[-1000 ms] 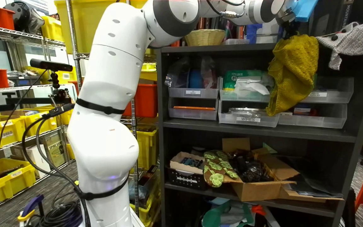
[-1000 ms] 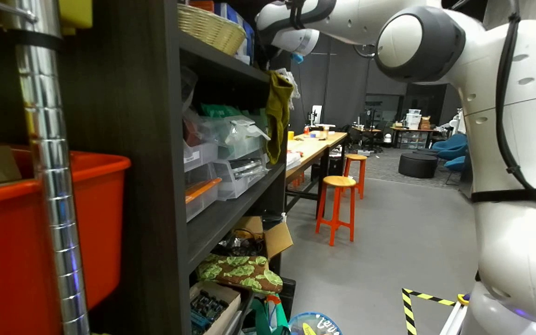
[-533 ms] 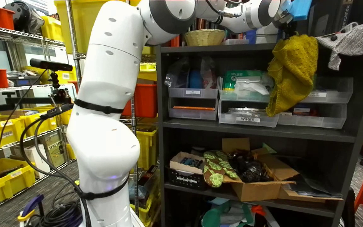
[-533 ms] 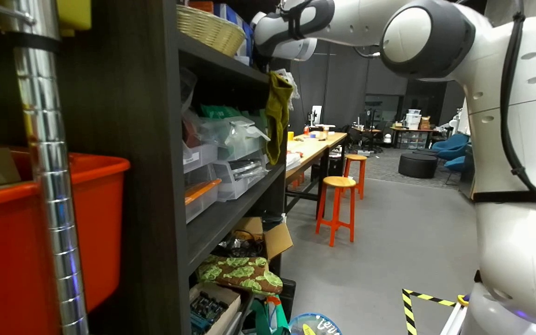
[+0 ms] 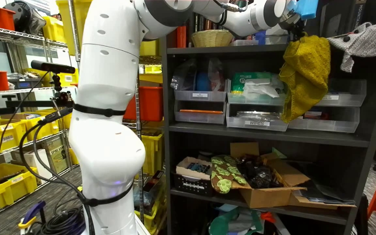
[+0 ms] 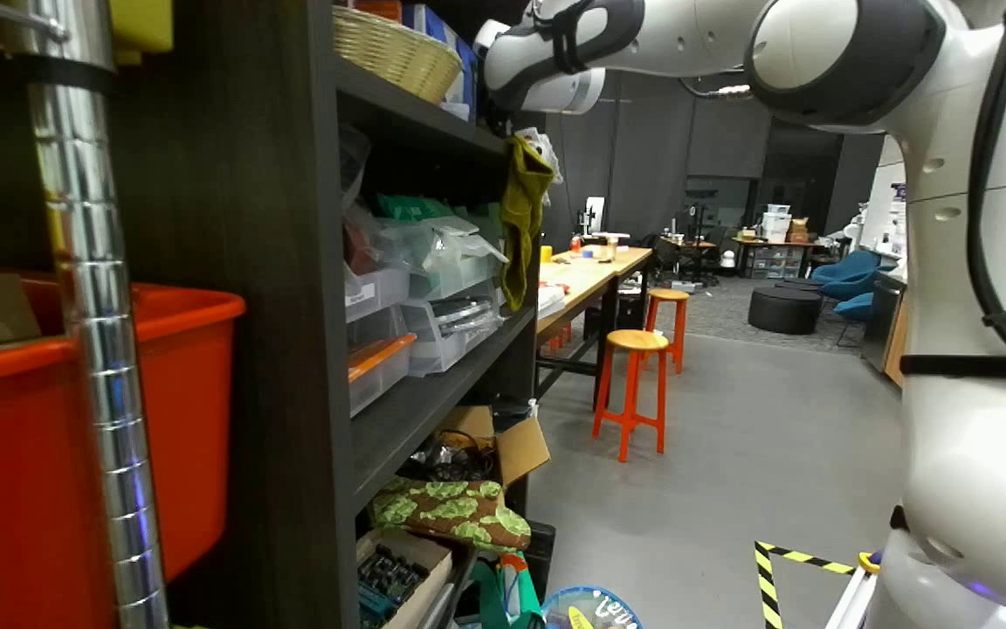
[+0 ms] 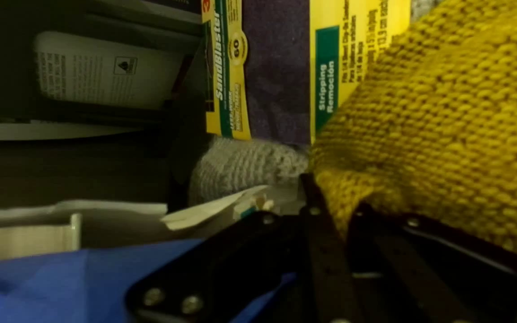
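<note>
A mustard-yellow knitted cloth (image 5: 307,71) hangs down over the front of the dark shelf's top board. It also shows in an exterior view (image 6: 522,218) and fills the right of the wrist view (image 7: 456,125). My gripper (image 7: 330,202) is shut on its upper edge, with a pinched fold between the fingertips. In an exterior view the gripper (image 5: 299,32) is dark and sits at the cloth's top, just above the top board. A grey knitted piece (image 5: 366,42) with a black button-like spot lies right beside the cloth. A yellow-edged sandpaper pack (image 7: 278,72) shows beyond the fingertips.
The dark shelf unit (image 5: 269,133) holds clear bins (image 5: 256,122) below the cloth. A wicker basket (image 5: 212,38) and books stand on its top board. A blue item (image 7: 29,282) lies near the gripper. Cardboard box (image 5: 266,197) sits lower. Wire racks stand left.
The arm's upper links have shifted left in an exterior view, and the wrist has dropped slightly. The cloth's lower end has swung a little to the right. The gripper stays at the cloth's top.
</note>
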You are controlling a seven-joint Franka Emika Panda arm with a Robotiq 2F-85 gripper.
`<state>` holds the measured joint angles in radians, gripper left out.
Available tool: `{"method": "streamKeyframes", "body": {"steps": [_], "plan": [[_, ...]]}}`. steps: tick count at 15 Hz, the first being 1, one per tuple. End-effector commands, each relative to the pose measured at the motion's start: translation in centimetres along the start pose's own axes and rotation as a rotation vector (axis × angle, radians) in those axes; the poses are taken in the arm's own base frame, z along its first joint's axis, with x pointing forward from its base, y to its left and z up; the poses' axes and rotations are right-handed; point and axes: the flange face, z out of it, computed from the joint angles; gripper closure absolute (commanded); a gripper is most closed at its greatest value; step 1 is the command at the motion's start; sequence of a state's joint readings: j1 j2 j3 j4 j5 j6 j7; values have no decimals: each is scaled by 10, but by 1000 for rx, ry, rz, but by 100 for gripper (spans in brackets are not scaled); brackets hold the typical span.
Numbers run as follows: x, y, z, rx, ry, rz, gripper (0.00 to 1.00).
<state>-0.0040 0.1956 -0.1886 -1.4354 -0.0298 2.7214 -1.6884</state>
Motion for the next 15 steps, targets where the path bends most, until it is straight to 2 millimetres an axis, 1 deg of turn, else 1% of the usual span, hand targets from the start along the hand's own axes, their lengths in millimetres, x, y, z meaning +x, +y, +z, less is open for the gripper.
{"method": "streamKeyframes", "body": {"steps": [1, 5, 15], "plan": [[21, -7, -31, -20, 27, -58, 99], [43, -11, -51, -29, 53, -97, 99], [88, -36, -96, -44, 140, -182, 99]]}}
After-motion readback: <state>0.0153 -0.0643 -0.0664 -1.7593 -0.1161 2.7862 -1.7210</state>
